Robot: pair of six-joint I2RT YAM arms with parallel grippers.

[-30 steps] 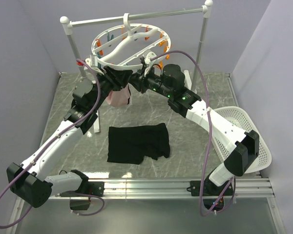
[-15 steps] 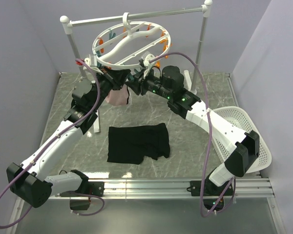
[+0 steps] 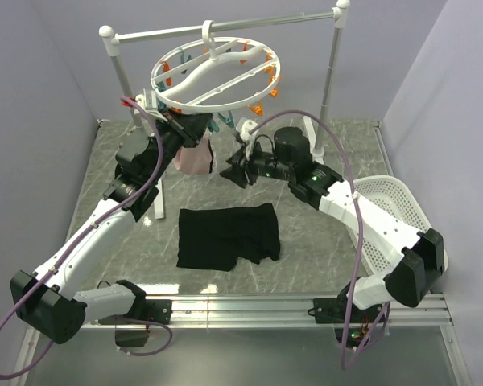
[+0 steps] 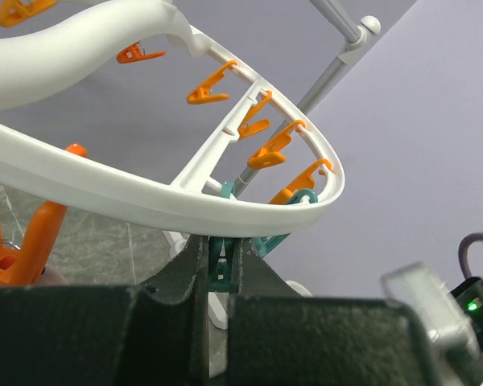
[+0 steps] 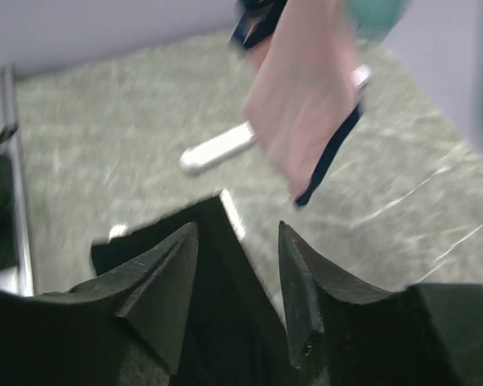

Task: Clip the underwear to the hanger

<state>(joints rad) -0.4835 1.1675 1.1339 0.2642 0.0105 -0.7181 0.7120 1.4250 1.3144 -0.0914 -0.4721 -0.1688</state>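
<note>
The black underwear (image 3: pixel 228 236) lies flat on the table, held by no gripper. The white hanger ring (image 3: pixel 217 76) hangs from the rail by its hook. My left gripper (image 3: pixel 198 126) is at the ring's near rim, shut on a teal clothespin (image 4: pixel 218 264) that hangs under the rim (image 4: pixel 185 213). My right gripper (image 3: pixel 229 174) is open and empty, below the ring and above the table, pointing down to the left. In the right wrist view its gripper (image 5: pixel 237 241) frames only part of the underwear (image 5: pixel 217 322).
A small pink garment (image 3: pixel 195 159) hangs from the ring beside my left gripper; it also shows in the right wrist view (image 5: pixel 306 104). The white-and-silver rail stand (image 3: pixel 225 30) spans the back. A white basket (image 3: pixel 398 211) sits at the right edge.
My right gripper has left the hanger rim and dropped down toward the table. The ring has swung slightly. My left gripper stays at the rim.
</note>
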